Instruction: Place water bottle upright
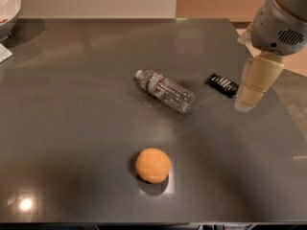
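The water bottle lies on its side near the middle of the dark grey table. It is clear and ribbed, and its white cap points to the upper left. A reddish-white band sits near its neck. My gripper hangs from the grey arm at the right side, cream-coloured and pointing down. It is to the right of the bottle, apart from it and holding nothing that I can see.
An orange sits in front of the bottle, nearer the table's front edge. A small black packet lies between the bottle and the gripper. A white bowl stands at the far left corner. The table's right edge is close under the arm.
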Motion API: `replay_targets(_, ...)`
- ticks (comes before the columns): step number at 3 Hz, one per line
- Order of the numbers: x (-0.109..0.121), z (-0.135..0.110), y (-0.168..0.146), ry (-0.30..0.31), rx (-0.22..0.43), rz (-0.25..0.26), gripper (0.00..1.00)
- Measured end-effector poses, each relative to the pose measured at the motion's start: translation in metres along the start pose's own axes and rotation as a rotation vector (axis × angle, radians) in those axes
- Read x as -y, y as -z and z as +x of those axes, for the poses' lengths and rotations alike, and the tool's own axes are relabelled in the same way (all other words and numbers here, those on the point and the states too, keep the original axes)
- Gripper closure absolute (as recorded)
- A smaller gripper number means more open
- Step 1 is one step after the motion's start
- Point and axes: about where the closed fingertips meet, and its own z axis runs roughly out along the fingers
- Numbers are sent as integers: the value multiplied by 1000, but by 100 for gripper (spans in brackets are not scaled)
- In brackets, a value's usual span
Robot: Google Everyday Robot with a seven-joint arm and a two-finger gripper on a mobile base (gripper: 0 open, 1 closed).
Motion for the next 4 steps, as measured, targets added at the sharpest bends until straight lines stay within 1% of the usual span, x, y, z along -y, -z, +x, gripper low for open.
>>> replay_targets(1, 17, -35, -22, -15, 24, -33, 0)
replay_targets(2, 31, -67, -47, -55, 23, -68, 0)
replay_targets(3, 38, -102, -74, -103, 1, -97, 0)
replay_targets(4, 49, -133, -101, -168, -6, -126, 0)
